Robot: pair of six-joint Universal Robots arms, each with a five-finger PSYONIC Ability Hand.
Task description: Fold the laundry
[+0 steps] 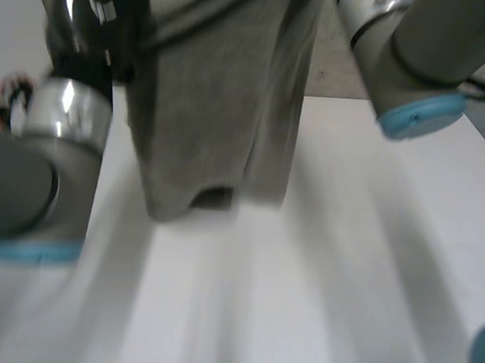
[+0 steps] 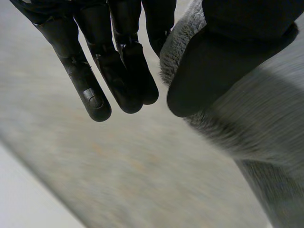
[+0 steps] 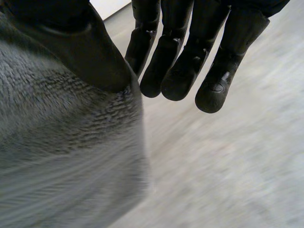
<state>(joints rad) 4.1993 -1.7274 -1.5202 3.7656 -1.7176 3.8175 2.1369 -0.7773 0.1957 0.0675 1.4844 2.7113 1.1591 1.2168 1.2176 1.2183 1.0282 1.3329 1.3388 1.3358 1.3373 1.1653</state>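
Observation:
A grey fleecy cloth (image 1: pixel 222 106) hangs in the air between my two arms, and its lower edge dangles just above the white table (image 1: pixel 318 285). My left hand (image 1: pixel 88 16) is high up at one upper corner. In the left wrist view the thumb of the left hand (image 2: pixel 213 61) presses the cloth's edge (image 2: pixel 256 128) towards the straight fingers (image 2: pixel 118 71). In the right wrist view the thumb of my right hand (image 3: pixel 71 42) clamps the other upper corner of the cloth (image 3: pixel 61 147), with its fingers (image 3: pixel 180 71) straight beside it.
My left arm (image 1: pixel 55 154) stands to the left of the hanging cloth and my right arm (image 1: pixel 414 69) to its right. The white table stretches out below and in front of the cloth.

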